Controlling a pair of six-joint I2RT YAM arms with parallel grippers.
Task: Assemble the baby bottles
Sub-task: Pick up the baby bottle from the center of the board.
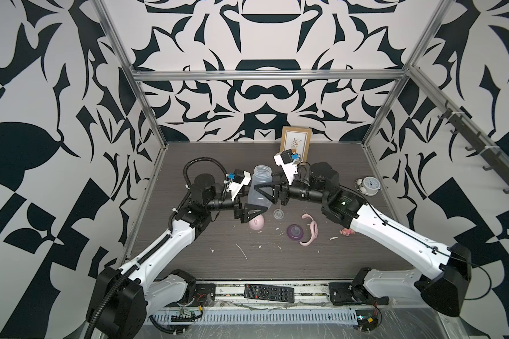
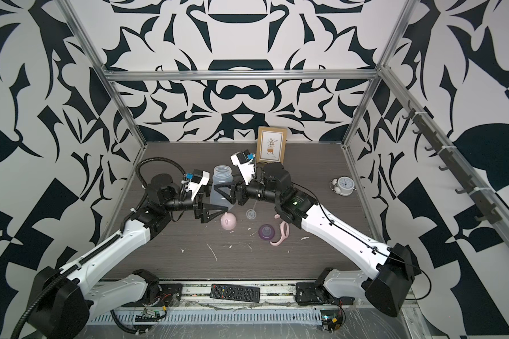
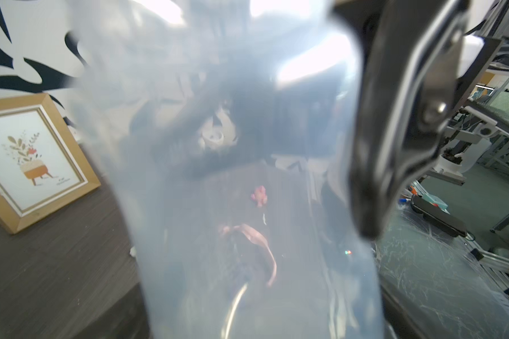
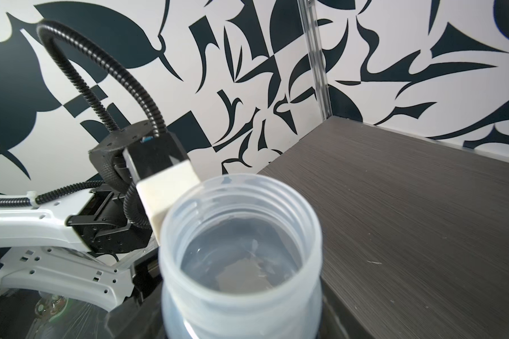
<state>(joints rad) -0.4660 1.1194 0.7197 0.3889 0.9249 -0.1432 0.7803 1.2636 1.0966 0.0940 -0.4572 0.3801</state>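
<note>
Closest to the lens, in the left wrist view, was the bottle (image 3: 247, 176). Its translucent wall filled almost the whole view and was out of focus. Just beside that wall stood one finger (image 3: 400, 117) of the right gripper (image 1: 259, 205). The left gripper's fingers showed only as blurs at the bottom, on either side of the bottle, so I cannot tell if this gripper pressed on the bottle or only stood wide around its lower part.

The right gripper (image 1: 262, 190) was closed on the waist of the bottle. It came in from the robot's right side, with one dark finger lying across the front of the bottle. The bottle stood upright with its long axis vertical and its threaded mouth (image 4: 241, 223) open upward. The right wrist view looked down into it and nothing was inside. Whether the base rested on the table (image 1: 218, 164), I could not see.

The other parts lay on the table, nearer the front edge than the bottle:
- The pink cap (image 1: 256, 221) was just beside the left gripper.
- The clear straw piece (image 1: 277, 213) was in front of the bottle.
- The purple collar (image 1: 294, 232) and the pink handle ring (image 1: 310, 229) lay just beside each other, further toward the robot's right.

Because the mouth pointed up, I judge that every part must come down onto it along this vertical axis. The right gripper was busy as holder, so the left one would have to fetch. The cap was nearest to it but probably goes on last. To reach the collar and the ring, it would need to pass in front of the bottle.
</note>
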